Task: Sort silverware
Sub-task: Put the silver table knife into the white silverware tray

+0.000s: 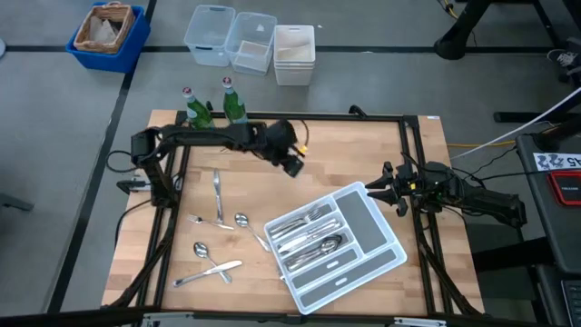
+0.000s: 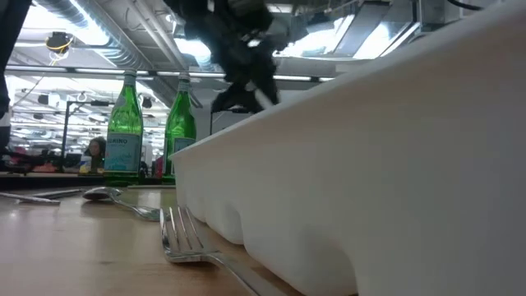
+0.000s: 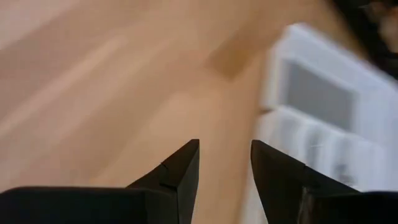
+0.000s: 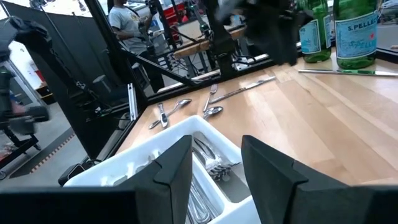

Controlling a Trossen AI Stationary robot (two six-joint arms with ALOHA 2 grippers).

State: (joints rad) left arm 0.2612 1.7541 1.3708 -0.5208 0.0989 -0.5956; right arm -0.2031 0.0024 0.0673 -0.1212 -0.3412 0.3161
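Blue bin (image 1: pixel 108 34), far left beyond the table (image 1: pixel 363 145): holds something pale, contents not legible.

Green glass bottles (image 1: pixel 211 106), two, upright at the table's far edge. Label on one in the right wrist view reads "S.PELLEGRINO".

Left gripper (image 1: pixel 292 164): raised over bare wood between the bottles and the tray, fingers (image 3: pixel 180 174) parted with a clear gap, nothing between them.

Loose silverware (image 1: pixel 218 238), left half of the table: one long piece lying alone nearest the bottles, a fork and a spoon below it, another spoon and one long piece nearest the front edge. One more piece lying against the tray's left wall; low view shows a fork (image 2: pixel 185 238) flat on the wood just beside that wall.

White divided tray (image 1: pixel 363 263), right of centre, set askew. Forks, spoons and other pieces already in the left compartments; the wide right compartment looks bare.

Handling, judged: light, rigid, smooth polished metal, lying flat on wood, so liable to slip or pivot in the fingers. Best taken across the narrow handle near mid-length, fingertips pressed right down to the board. Not fragile.

Open tubs (image 1: pixel 250 40), two clear and a whitish stack, behind the table: no writing legible.

Right gripper (image 1: pixel 397 191): parked at the tray's far right corner, fingers apart, empty.
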